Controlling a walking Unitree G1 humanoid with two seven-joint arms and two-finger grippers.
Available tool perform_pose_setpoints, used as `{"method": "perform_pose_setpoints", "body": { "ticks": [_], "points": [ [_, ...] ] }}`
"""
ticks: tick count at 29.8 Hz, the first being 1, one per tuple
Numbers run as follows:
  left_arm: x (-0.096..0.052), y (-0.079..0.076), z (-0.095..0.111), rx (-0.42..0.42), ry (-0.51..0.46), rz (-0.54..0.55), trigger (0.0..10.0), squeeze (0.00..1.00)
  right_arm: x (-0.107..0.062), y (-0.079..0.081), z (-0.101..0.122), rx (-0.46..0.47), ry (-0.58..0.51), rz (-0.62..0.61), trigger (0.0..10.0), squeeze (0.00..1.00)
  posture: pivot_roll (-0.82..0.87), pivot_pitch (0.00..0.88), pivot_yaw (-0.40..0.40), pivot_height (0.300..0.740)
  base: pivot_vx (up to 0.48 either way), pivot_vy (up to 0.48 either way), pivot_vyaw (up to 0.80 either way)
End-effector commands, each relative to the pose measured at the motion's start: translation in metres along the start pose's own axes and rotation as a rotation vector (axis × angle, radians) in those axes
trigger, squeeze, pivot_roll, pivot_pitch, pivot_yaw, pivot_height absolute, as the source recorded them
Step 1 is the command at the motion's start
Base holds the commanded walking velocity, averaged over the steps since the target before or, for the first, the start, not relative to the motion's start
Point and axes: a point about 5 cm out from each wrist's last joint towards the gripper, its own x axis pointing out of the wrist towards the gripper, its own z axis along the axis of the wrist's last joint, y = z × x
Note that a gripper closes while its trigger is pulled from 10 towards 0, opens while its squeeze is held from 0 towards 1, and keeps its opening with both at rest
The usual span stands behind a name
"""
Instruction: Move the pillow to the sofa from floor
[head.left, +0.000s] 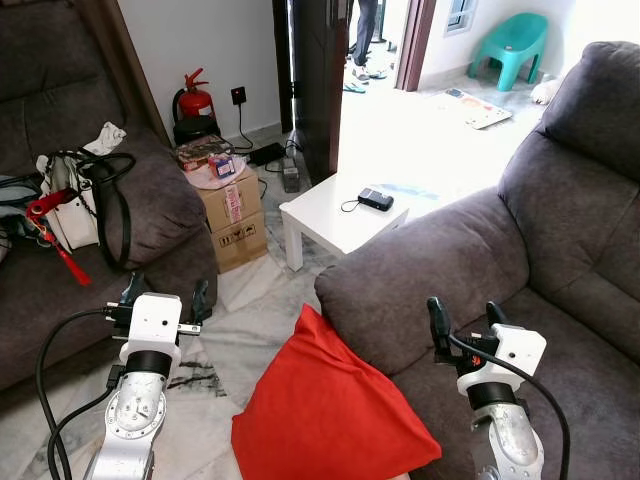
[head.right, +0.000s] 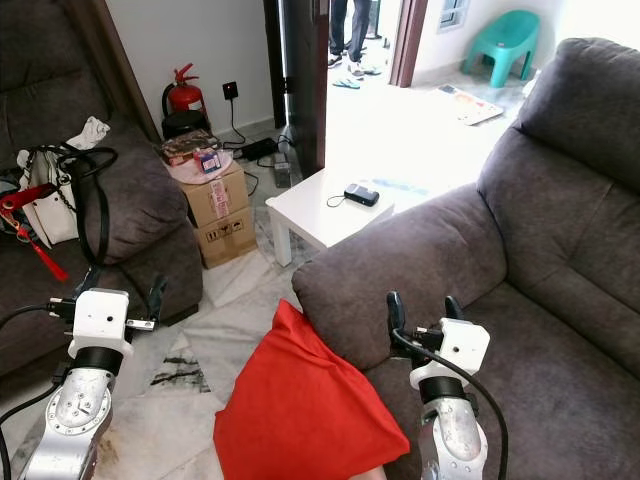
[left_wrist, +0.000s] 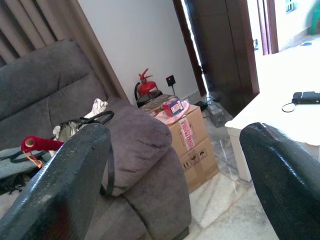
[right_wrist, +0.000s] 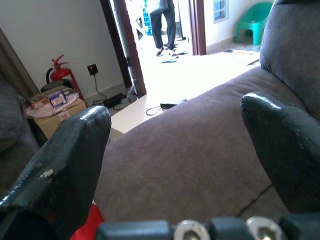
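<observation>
Two grey sofas are flanking a strip of marble floor (head.left: 250, 330), one on the robot's left and one on its right. A red pillow (head.left: 325, 410) is sitting on that floor, leaning against the front of the right sofa's armrest (head.left: 420, 285). The left gripper (head.left: 165, 295) is hovering above the floor just in front of the left sofa (head.left: 150, 200), its two black fingers spread apart and holding nothing. The right gripper (head.left: 467, 318) is hanging over the seat of the right sofa (head.left: 570, 250), beside the pillow but not touching it, with its fingers likewise parted and empty.

A white handbag (head.left: 70, 205) with black straps is resting on the left sofa's seat. Two stacked cardboard boxes (head.left: 232, 215) are standing beside that sofa's arm, and a red fire extinguisher (head.left: 195, 100) is standing behind them against the wall. A low white table (head.left: 340, 215) is sitting between the sofas with a small black device (head.left: 376, 199) lying on it. To the right of the open doorway, a turquoise plastic chair (head.left: 512, 45) is standing, and beyond the doorway a person's legs (head.left: 365, 30) are showing.
</observation>
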Motion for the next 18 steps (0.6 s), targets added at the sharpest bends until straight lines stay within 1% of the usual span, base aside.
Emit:
{"method": "perform_pose_setpoints", "body": {
  "ticks": [1, 5, 10, 11, 14, 15, 18],
  "points": [
    [0.003, -0.001, 0.005, -0.004, -0.012, 0.006, 10.0, 0.00, 0.004, 0.000, 0.005, -0.011, -0.003, 0.001, 10.0, 0.00, 0.09, 0.000, 0.008, 0.740, 0.000, 0.000, 0.00],
    [0.004, -0.001, 0.007, -0.008, -0.012, 0.003, 10.0, 0.00, 0.008, -0.002, 0.007, -0.017, 0.013, 0.002, 10.0, 0.00, 0.09, 0.000, 0.007, 0.740, 0.000, 0.000, 0.00],
    [0.001, -0.002, 0.005, -0.012, 0.004, 0.005, 10.0, 0.00, 0.009, -0.004, 0.009, -0.015, 0.023, -0.006, 10.0, 0.00, 0.09, 0.000, 0.008, 0.710, 0.000, 0.000, 0.00],
    [0.001, -0.002, 0.005, -0.012, 0.004, 0.005, 10.0, 0.00, 0.009, -0.004, 0.009, -0.015, 0.023, -0.006, 10.0, 0.00, 0.09, 0.000, 0.008, 0.710, 0.000, 0.000, 0.00],
    [0.002, -0.003, 0.006, -0.013, 0.007, -0.009, 10.0, 0.00, 0.011, 0.003, 0.007, -0.006, 0.034, 0.014, 10.0, 0.00, 0.09, 0.003, 0.010, 0.685, 0.000, 0.000, 0.00],
    [0.002, -0.003, 0.006, -0.013, 0.007, -0.009, 10.0, 0.00, 0.011, 0.003, 0.007, -0.006, 0.034, 0.014, 10.0, 0.00, 0.09, 0.003, 0.010, 0.685, 0.000, 0.000, 0.00],
    [0.003, -0.002, 0.007, -0.011, 0.008, -0.007, 10.0, 0.00, 0.012, 0.008, 0.006, -0.010, 0.043, 0.036, 10.0, 0.00, 0.09, 0.011, 0.007, 0.660, 0.000, 0.000, 0.00]
  ]
}}
